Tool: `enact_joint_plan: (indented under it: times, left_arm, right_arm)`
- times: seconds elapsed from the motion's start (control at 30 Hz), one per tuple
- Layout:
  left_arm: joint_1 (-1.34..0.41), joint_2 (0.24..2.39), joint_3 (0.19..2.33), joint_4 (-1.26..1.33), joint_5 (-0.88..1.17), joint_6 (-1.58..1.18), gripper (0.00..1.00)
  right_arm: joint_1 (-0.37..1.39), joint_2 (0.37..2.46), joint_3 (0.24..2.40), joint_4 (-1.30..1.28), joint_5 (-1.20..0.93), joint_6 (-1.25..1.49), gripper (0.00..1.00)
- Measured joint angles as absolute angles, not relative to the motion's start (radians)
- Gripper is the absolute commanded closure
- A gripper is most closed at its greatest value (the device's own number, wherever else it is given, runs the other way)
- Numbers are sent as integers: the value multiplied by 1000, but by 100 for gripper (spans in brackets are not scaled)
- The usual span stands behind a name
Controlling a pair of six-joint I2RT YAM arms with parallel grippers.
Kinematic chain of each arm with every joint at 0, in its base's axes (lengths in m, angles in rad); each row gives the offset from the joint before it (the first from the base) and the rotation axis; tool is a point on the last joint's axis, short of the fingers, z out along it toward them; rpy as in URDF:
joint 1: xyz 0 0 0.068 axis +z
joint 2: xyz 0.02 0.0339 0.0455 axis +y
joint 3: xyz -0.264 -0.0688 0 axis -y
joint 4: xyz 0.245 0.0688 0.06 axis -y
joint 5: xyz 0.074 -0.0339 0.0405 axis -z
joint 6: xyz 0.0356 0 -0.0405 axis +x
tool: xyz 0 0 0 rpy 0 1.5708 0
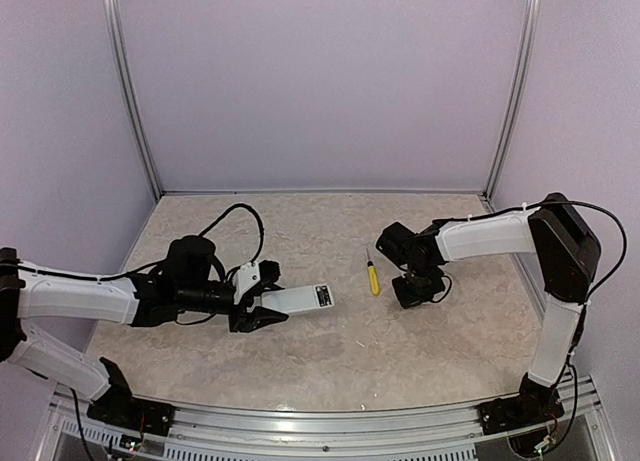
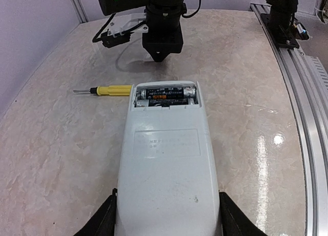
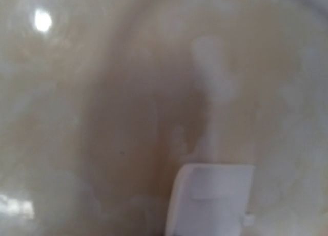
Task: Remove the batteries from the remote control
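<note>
**Remote in left grip, batteries in place**

Left gripper (image 2: pixel 166 218): fingers (image 2: pixel 101 221) are pressed against the two long sides of the remote (image 2: pixel 166 164) at its near end, clamped on it. The remote points away from the wrist, back face up. From above it sits left of centre over the table (image 1: pixel 330 231), open battery end toward the right arm. It is held up clear of the surface.

Compartment (image 2: pixel 165 84): at the remote's far end, open, lid off. Both batteries (image 2: pixel 166 96) are seated inside, side by side, lying across the remote's width. They are dark with orange print and metal ends.

Screwdriver (image 2: pixel 110 90): yellow handle, flat on the table. It lies between the remote's far end and the right arm, touching neither.

Right gripper (image 1: pixel 415 289): pointed down at the table, just beside the screwdriver and well apart from the remote. Its wrist view is blurred and very close to the surface, and no fingers show. Cannot tell if the jaws are apart or together.

Cover (image 3: pixel 212 200): small white piece with a side tab, at the bottom edge of the right wrist view. Cannot tell whether it is held or lying free.
</note>
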State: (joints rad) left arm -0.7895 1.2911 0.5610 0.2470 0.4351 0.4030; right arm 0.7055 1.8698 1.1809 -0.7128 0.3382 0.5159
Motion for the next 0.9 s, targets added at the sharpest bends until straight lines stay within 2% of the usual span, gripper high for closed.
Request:
enact_joint_plan:
  times: [0.3,0.7,0.9]
  left_arm:
    - [-795,1319,561,247,430,398,100]
    - [-797,1462,588,225,426,434,100]
    - [-799,1587,640,239,436,440,100]
  right_arm:
    - [704,1880,1193,-679,276,495,53]
    - [704,1869,1286,-707,118,462,41]
    - [704,1864,1329,-682,57,461,40]
